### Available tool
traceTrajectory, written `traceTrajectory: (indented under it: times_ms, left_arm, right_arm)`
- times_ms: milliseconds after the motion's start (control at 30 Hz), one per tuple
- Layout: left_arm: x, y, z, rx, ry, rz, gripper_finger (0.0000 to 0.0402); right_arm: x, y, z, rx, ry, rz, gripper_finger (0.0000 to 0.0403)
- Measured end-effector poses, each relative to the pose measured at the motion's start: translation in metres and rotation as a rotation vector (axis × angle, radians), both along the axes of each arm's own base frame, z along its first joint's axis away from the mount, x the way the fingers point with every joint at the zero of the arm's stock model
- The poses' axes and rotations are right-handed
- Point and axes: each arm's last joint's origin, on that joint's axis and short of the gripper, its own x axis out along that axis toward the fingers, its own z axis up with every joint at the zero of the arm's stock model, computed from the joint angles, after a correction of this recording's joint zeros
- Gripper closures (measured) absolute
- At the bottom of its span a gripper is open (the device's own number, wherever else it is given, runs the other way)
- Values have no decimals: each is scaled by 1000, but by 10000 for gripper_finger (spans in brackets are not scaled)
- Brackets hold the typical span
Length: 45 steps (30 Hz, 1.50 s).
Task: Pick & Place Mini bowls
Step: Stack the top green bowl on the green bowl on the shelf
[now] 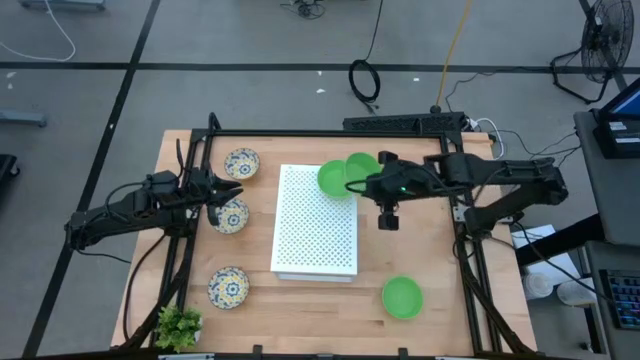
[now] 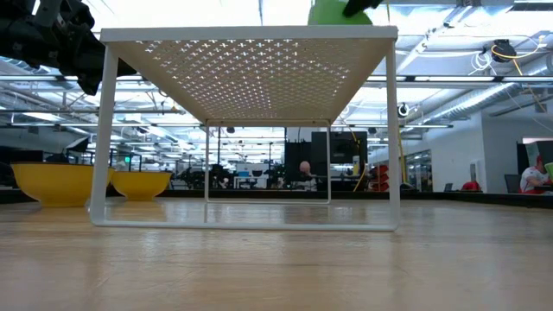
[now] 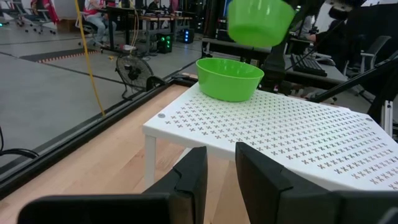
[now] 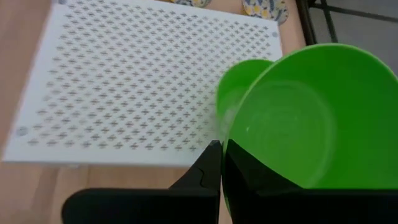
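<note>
Two plain green mini bowls are at the white perforated board's far right corner. One bowl (image 1: 330, 179) (image 3: 229, 78) stands on the board. My right gripper (image 1: 353, 185) (image 4: 222, 152) is shut on the other bowl (image 1: 364, 163) (image 3: 258, 20) (image 4: 311, 118), held in the air just above and beside the first. A third green bowl (image 1: 402, 297) sits on the table near the right front. Three patterned bowls (image 1: 241, 163) (image 1: 229, 216) (image 1: 228, 287) stand left of the board. My left gripper (image 1: 234, 193) (image 3: 221, 165) hovers open by the middle patterned bowl. My right gripper pinches the held green bowl by its rim (image 4: 231, 149), on the side nearest the wrist. One finger (image 4: 210, 167) is outside the wall and the other is inside the bowl. The bowl is lifted clear and tilted, above the bowl that stands on the board.
The white perforated board (image 1: 315, 225) (image 2: 246, 60) stands raised on legs in the table's middle. A small leafy plant (image 1: 178, 325) is at the near left corner. A black frame rail runs along the table's far and side edges (image 1: 330, 133). Bare wood lies near the front.
</note>
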Motion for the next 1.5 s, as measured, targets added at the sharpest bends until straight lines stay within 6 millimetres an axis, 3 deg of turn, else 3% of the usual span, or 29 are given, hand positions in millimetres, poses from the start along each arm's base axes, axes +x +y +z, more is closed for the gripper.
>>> traceTrajectory:
  times_ms: [200, 400, 667, 933, 1200, 1500]
  left_arm:
    - [0, 0, 0, 0, 0, 0, 314]
    - [0, 0, 0, 0, 0, 0, 314]
    - [0, 0, 0, 0, 0, 0, 314]
    - [0, 0, 0, 0, 0, 0, 314]
    - [0, 0, 0, 0, 0, 0, 314]
    - [0, 0, 0, 0, 0, 0, 314]
  right_arm:
    - [13, -16, -3, 1, -21, 10, 403]
    - [31, -29, 10, 3, -48, 4, 403]
    - [65, -32, 27, -7, 14, 45, 403]
    - [87, -34, 36, 0, 135, 43, 403]
    - [82, -33, 25, 25, 299, 26, 403]
    - [77, -34, 29, -13, 305, -17, 403]
